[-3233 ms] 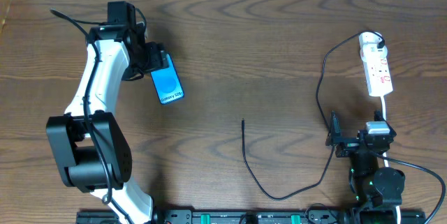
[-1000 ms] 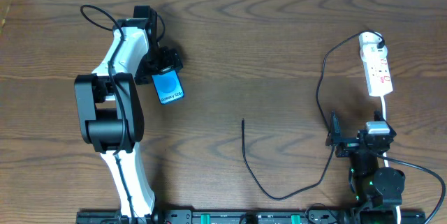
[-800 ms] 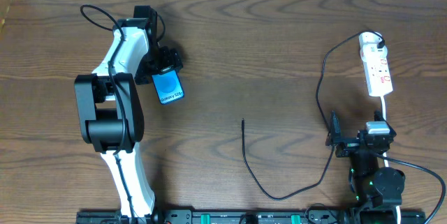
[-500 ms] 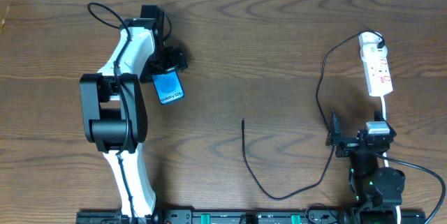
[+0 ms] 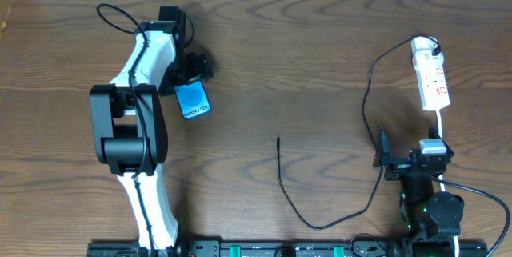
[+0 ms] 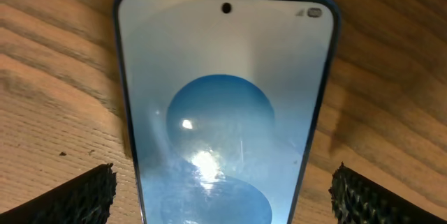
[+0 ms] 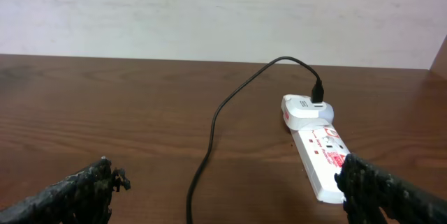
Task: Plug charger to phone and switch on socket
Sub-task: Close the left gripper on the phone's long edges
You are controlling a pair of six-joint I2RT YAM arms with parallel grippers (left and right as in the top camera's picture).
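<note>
— Brown wood-grain table (image 5: 320, 49) under us, and we have the slim rectangular smartphone with the bright blue screen (image 5: 193, 99) lying flat, screen up, on the left part of it.

— We see the left gripper (image 5: 192, 73) right over the phone's far end, jaws spread wide, one black fingertip on either side. In the wrist view, bare wood shows between each tip and the phone's edge, so nothing is gripped.

— Over on the right we find the small white elongated power strip with red markings (image 5: 430, 81), near the far right corner, with a white adapter (image 7: 307, 109) plugged into its far end.

— From that adapter the long thin black charger cable (image 5: 279, 165) loops towards us, curves along the near edge and runs up to its free tip near the table's middle, well apart from the phone.

— And the right gripper (image 5: 408, 157)?

— We see it raised at the near right, jaws wide and empty, facing the strip, with the cable passing just beside it.
</note>
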